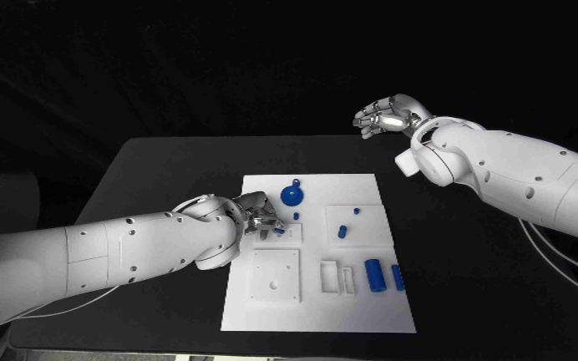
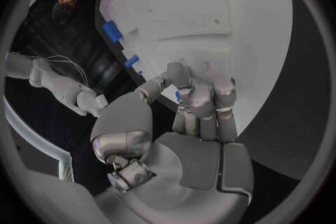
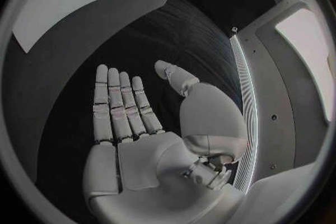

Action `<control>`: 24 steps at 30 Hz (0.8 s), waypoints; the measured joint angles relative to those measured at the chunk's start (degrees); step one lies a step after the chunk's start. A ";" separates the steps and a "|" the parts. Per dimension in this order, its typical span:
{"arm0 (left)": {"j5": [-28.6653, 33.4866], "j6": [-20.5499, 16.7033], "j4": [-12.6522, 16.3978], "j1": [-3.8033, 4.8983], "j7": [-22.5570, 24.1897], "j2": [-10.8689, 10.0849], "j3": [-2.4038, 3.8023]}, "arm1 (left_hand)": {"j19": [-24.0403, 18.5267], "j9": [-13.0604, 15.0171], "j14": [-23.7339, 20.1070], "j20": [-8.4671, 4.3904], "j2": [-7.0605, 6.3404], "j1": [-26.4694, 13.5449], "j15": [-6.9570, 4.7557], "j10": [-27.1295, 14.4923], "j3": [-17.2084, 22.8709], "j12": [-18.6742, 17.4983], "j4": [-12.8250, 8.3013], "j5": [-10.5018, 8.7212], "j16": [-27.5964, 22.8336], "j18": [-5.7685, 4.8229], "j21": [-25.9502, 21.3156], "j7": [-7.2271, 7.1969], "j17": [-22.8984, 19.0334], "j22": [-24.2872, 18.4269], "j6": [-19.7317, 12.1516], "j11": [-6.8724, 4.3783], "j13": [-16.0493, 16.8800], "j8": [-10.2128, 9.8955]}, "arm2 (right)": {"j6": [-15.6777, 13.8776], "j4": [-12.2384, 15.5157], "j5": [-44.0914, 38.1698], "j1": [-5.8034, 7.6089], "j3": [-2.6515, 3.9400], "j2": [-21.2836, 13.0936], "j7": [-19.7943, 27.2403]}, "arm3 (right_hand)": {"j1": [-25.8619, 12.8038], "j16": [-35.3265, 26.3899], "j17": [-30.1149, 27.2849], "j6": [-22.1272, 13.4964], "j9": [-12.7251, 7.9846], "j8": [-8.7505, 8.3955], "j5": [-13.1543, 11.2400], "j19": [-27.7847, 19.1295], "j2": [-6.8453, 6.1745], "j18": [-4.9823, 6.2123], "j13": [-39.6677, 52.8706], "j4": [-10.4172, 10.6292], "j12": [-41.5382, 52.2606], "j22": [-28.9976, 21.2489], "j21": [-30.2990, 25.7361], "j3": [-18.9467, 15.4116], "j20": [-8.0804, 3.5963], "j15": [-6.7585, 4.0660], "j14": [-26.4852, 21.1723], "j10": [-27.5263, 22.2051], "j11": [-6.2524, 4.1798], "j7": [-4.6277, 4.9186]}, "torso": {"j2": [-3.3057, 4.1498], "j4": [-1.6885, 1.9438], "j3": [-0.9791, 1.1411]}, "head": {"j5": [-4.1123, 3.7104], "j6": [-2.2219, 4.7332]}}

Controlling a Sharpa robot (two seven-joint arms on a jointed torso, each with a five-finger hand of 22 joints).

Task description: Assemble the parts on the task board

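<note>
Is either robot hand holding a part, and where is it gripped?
Right hand: nothing. Left hand is closed over a small blue part at the board; grip point hidden.

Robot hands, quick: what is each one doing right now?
Left hand: fingers curled on a small blue part at the task board; a firm hold cannot be told.
Right hand: open, holding nothing, above the table.

Dim surroundings; the black worktop [image 1: 169, 169] swallows light, while the white task board [image 1: 362, 311] glares brightly, washed out beyond the left hand [image 2: 199, 106]. Wrist views bend straight edges near their rims. The right hand [image 3: 133, 123] is evenly lit and sharp.
</note>
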 measured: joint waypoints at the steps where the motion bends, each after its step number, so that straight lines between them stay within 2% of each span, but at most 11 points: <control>1: -0.24 -0.02 -0.08 -0.14 0.03 0.06 -0.01 | 0.00 0.00 0.00 0.00 0.00 0.00 0.00 0.00 0.00 0.00 0.00 0.00 0.00 0.00 0.00 0.00 0.00 0.00 0.00 0.00 0.00 -0.02 | 0.05 0.00 0.00 0.00 0.00 -0.02 0.00 | 0.00 0.00 -0.04 0.00 -0.03 0.00 0.00 0.00 0.00 -0.01 -0.01 0.00 -0.15 0.00 0.00 0.00 0.00 0.00 0.00 0.00 0.00 0.00 | 0.01 0.00 0.01 | 0.05 -0.01; 3: -0.84 -0.14 -0.17 -0.28 0.14 0.11 -0.01 | 0.00 0.76 0.00 0.00 -0.01 -0.01 0.00 0.00 -0.01 0.00 0.00 -0.01 0.00 0.01 0.00 0.00 0.00 0.00 0.00 0.00 0.00 0.02 | 0.15 0.00 0.00 -0.01 0.00 -0.05 0.00 | 0.00 0.00 -0.05 0.00 -0.04 0.00 0.00 0.00 0.00 0.00 -0.08 0.00 -0.22 0.00 0.00 0.00 0.00 0.00 0.00 0.00 0.00 0.00 | 0.01 0.00 0.01 | 0.10 -0.03; 16: -3.21 -0.39 -0.29 -0.54 0.62 0.11 0.07 | 0.33 1.30 0.20 -0.15 -0.48 0.43 0.01 0.09 -0.22 0.51 0.60 -1.00 0.22 0.00 0.22 -0.02 -0.07 0.00 0.02 0.09 -0.24 0.27 | 0.48 -0.03 0.00 -0.18 0.00 -0.10 -0.04 | -0.23 0.00 -0.20 0.00 -0.10 -0.21 0.00 0.00 0.23 -0.02 -0.27 0.00 -0.22 -0.07 0.00 0.00 0.00 0.00 0.00 0.00 0.00 0.00 | 0.02 0.02 0.00 | 0.07 -0.31; 18: -3.40 -0.33 -0.29 -0.54 0.64 0.10 0.06 | 0.33 1.30 0.21 -0.15 -1.12 1.06 0.01 0.09 -0.22 0.83 0.60 -1.98 0.47 0.01 0.22 -0.02 -0.10 0.00 0.03 0.09 -0.37 0.25 | 0.51 -0.05 0.00 -0.24 0.00 -0.10 -0.05 | -0.23 0.00 -0.20 0.00 -0.10 -0.21 0.00 0.00 0.23 -0.02 -0.31 0.00 -0.22 -0.06 0.00 0.00 0.00 0.00 0.00 0.00 0.00 0.00 | 0.01 0.00 0.00 | 0.10 -0.31; 20: -3.61 -0.26 -0.30 -0.54 0.65 0.09 0.06 | 0.33 1.30 0.22 -0.15 -1.67 1.61 0.01 0.09 -0.10 1.12 0.72 -4.61 0.67 0.02 0.22 -0.08 -0.17 0.00 0.09 0.09 -0.48 0.25 | 0.53 -0.07 0.00 -0.25 0.00 -0.10 -0.05 | -0.23 0.00 -0.19 0.00 -0.10 -0.21 0.00 0.00 0.23 -0.03 -0.31 0.00 -0.22 -0.11 0.00 0.00 0.00 0.00 0.00 0.00 0.00 0.00 | 0.01 0.00 0.01 | 0.19 -0.32; 24: -3.86 -0.08 -0.30 -0.54 0.66 0.05 0.06 | 0.33 1.30 0.31 -0.15 -2.20 2.14 -0.05 0.10 -0.26 1.38 0.56 -5.55 0.67 0.05 0.22 -0.17 -0.21 0.00 0.20 0.10 -0.58 0.55 | 0.57 -0.07 0.00 -0.27 0.00 -0.11 -0.05 | -0.23 0.00 -0.25 0.00 -0.10 -0.21 0.00 0.00 0.23 -0.03 -0.31 0.00 -0.22 -0.12 0.00 0.00 0.00 0.00 0.00 0.00 0.00 0.00 | 0.01 0.00 0.01 | 0.25 -0.35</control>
